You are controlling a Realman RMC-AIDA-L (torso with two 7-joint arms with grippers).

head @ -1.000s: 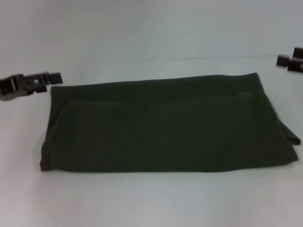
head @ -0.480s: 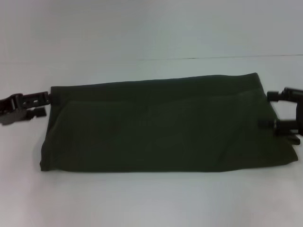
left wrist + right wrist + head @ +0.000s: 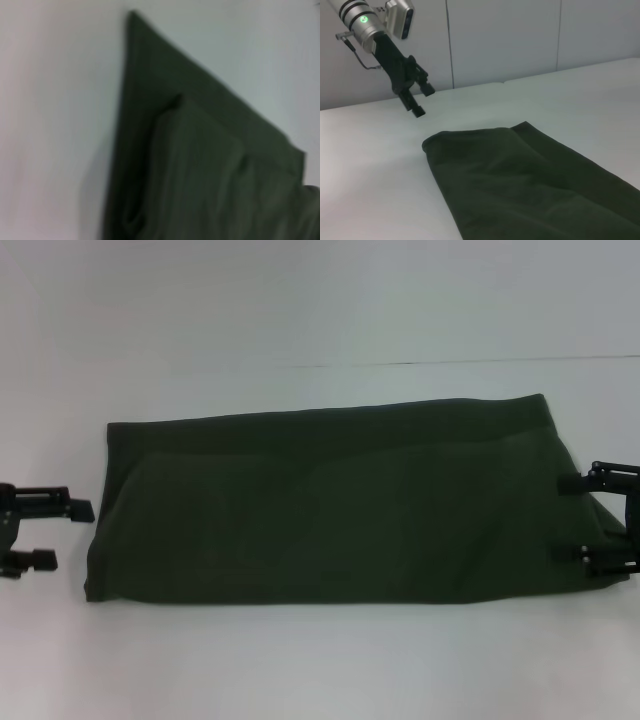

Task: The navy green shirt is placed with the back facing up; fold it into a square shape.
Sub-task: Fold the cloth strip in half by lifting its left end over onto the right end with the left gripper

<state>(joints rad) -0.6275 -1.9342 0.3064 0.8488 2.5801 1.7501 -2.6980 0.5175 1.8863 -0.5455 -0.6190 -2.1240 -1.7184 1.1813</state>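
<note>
I see the shirt [image 3: 340, 505] lying folded into a long band across the table [image 3: 320, 660]. My left gripper [image 3: 45, 535] hangs released just left of it; my right gripper [image 3: 590, 520] is spread over its right end.

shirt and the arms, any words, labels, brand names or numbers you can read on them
None can be read.
The navy green shirt shows only plain cloth in all three views.
The left claw and right claw carry no legible marking; the left arm shows a green light, not a sign.
</note>
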